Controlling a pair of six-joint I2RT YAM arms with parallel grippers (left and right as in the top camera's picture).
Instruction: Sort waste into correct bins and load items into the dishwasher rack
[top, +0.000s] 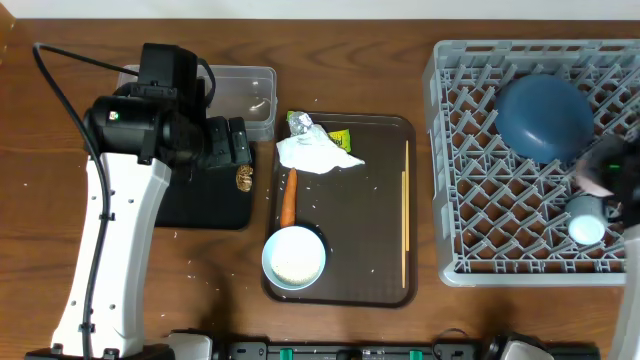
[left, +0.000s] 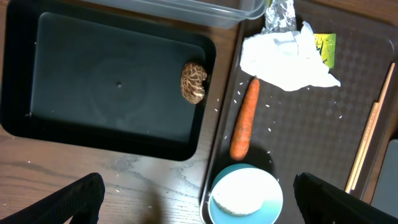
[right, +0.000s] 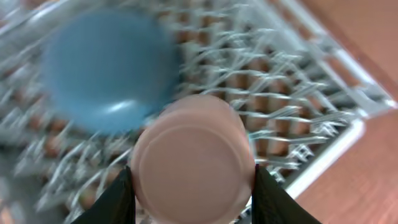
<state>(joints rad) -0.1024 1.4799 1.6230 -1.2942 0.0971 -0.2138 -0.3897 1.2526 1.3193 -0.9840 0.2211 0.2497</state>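
R pincer (right: 194, 193) pinches the pink cup (right: 189, 152), one finger on each side, cup's round end facing the wrist cam. It hangs over the grey rack (top: 480, 200); view is blurred. In the rack: dark blue dish (top: 545, 118) at the far side, small blue cup (top: 587, 222) nearer the front-right corner.

L pincer (left: 198, 186) is spread wide w/ nothing between the fingers, high above the right part of the black tray (left: 37, 118). Brown food lump (left: 193, 81) lies inside that tray by its right wall, below the pincer. Carrot (left: 244, 118) is on the brown serving tray (top: 380, 200), just right of the lump. Bowl w/ rice (left: 244, 196) sits on the serving tray. Napkin (left: 286, 59), foil ball (left: 280, 14) and wrapper (left: 324, 46) are bunched at the far end; chopsticks (left: 367, 143) lie along the right side. Clear tub (top: 235, 90) is behind the black tray on the tabletop (top: 350, 330).
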